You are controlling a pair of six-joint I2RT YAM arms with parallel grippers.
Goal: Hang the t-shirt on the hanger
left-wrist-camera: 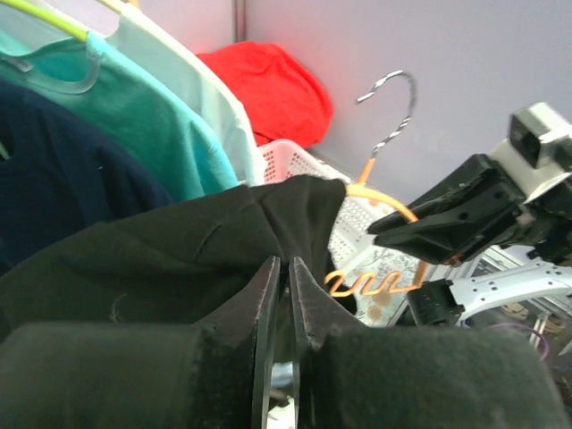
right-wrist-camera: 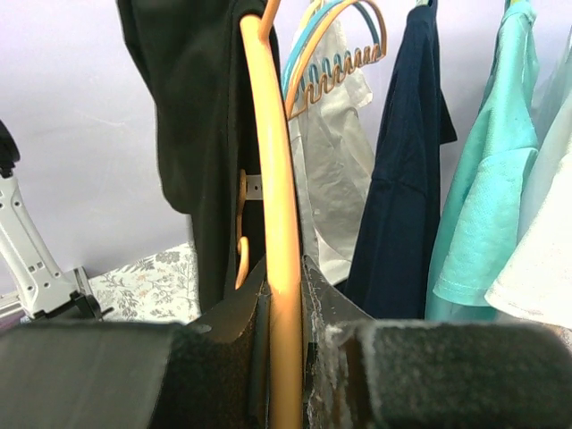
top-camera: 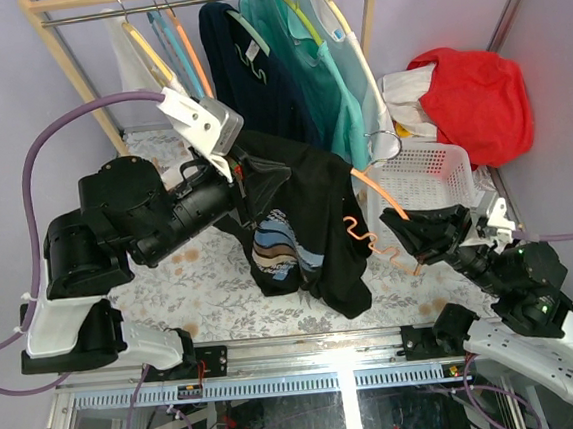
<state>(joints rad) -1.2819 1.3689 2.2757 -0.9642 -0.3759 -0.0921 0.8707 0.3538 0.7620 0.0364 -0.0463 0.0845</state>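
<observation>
Right of the counter's middle, the right pincer (right-wrist-camera: 284, 268) was clamped on one arm of the orange hanger (right-wrist-camera: 273, 134). The hanger's other arm ran up under the black t-shirt (top-camera: 316, 202), and its wavy bar (left-wrist-camera: 362, 284) and silver hook (left-wrist-camera: 398, 116) stuck out beside the cloth. Above the middle of the counter, the left pincer (left-wrist-camera: 288, 268) stood almost closed, nipping the t-shirt's upper edge, and the shirt hung clear of the surface. Its chest graphic (top-camera: 280, 250) showed brown, blue and white bands, but any lettering was too small to read. The counter (top-camera: 204, 302) wore a pale floral cloth. At the far right corner sat a white perforated basket (top-camera: 433, 167) with a red cloth (top-camera: 476, 87) behind it. Along the far edge a wooden rack (top-camera: 83, 72) carried a navy shirt (top-camera: 244, 68) with a light emblem, and teal shirts (top-camera: 325, 81). The walls were lilac.
</observation>
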